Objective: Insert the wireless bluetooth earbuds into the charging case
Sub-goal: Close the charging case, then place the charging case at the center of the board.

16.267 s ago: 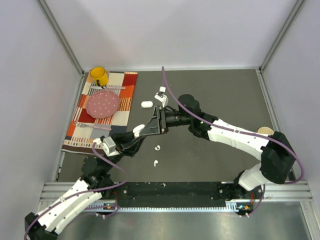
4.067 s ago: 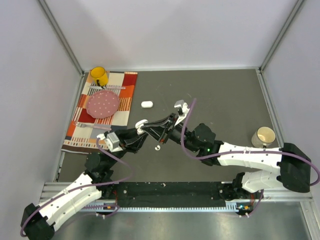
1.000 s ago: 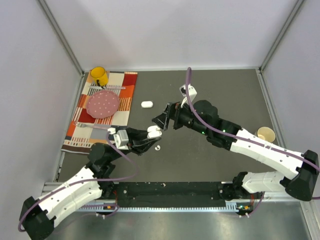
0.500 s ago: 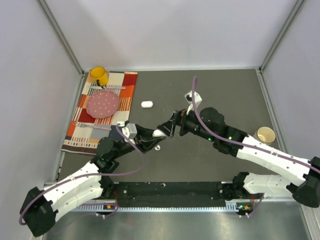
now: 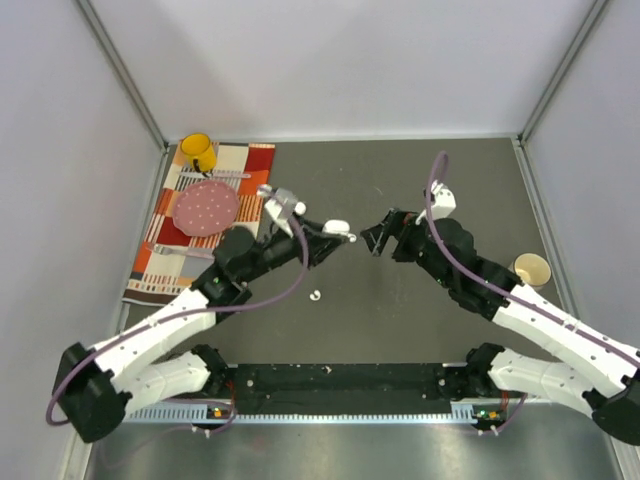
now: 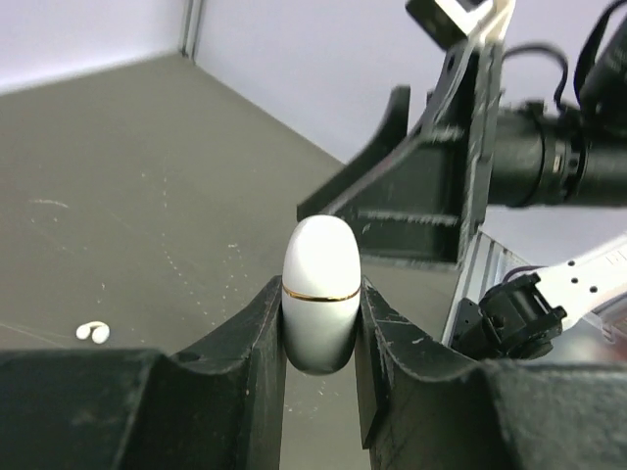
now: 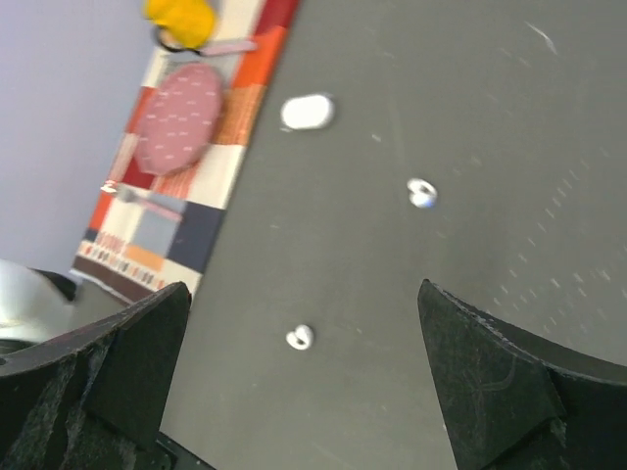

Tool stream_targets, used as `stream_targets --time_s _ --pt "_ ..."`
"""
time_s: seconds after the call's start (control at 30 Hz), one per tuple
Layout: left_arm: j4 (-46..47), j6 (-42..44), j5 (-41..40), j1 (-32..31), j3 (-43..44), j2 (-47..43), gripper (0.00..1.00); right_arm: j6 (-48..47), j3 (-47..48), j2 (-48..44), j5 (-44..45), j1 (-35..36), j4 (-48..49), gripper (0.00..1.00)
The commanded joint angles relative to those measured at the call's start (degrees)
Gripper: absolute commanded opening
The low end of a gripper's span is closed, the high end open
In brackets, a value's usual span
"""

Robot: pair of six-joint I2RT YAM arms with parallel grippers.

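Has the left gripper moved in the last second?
Yes. The left gripper, shut on the charging case, went away from the loose earbud, toward the back wall.

Left tool (image 5: pixel 339 235) clamped; right tool (image 5: pixel 377 238) spread wide.

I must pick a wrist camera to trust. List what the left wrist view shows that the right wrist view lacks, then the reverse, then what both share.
Left wrist only: the closed seam of the white charging case pinched in the left gripper, with the right gripper open beyond it. Right wrist only: a second white case, the pink plate, yellow mug, striped mat and two earbuds. Shared: the dark table with a loose earbud; I cannot tell whether it is the same one.
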Motion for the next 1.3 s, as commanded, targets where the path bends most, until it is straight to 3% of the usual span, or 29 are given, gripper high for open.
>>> stream_targets --time_s 0.0,0.1,0.3,0.53,0.6,0.8,1.07,1.27 --pt "-15.30 -6.60 0.46 0.25 9.92 9.88 0.00 9.58 -3.53 -2.91 0.10 -4.50 -5.91 0.99" --pt "-13.04 -11.79 2.74 0.25 10.98 16.64 0.00 13.26 -5.81 -5.54 0.97 -5.29 -7.75 0.99" --pt "-4.61 -20.32 5.99 0.34 11.33 27.46 0.00 21.18 -8.45 -16.78 13.44 -5.29 -15.67 0.99" --pt "3.39 -30.59 11.35 0.34 15.99 42.74 0.02 18.38 -10.74 -28.84 26.28 -5.29 -16.28 0.99" --pt "8.05 -34.28 12.15 0.34 15.91 45.21 0.02 16.36 -9.95 -28.84 26.99 -5.38 -17.07 0.99" --pt "10.52 -38.43 9.61 0.25 15.03 50.76 0.06 14.68 -7.40 -24.90 23.31 -5.29 -17.95 0.99" --pt "6.75 -37.99 4.69 0.25 15.02 53.92 0.17 15.03 -6.61 -21.90 20.23 -5.29 -17.86 0.99" --pt "6.13 -38.78 5.47 0.07 15.90 56.65 0.25 14.95 -6.70 -22.42 20.84 -5.29 -17.95 0.99"
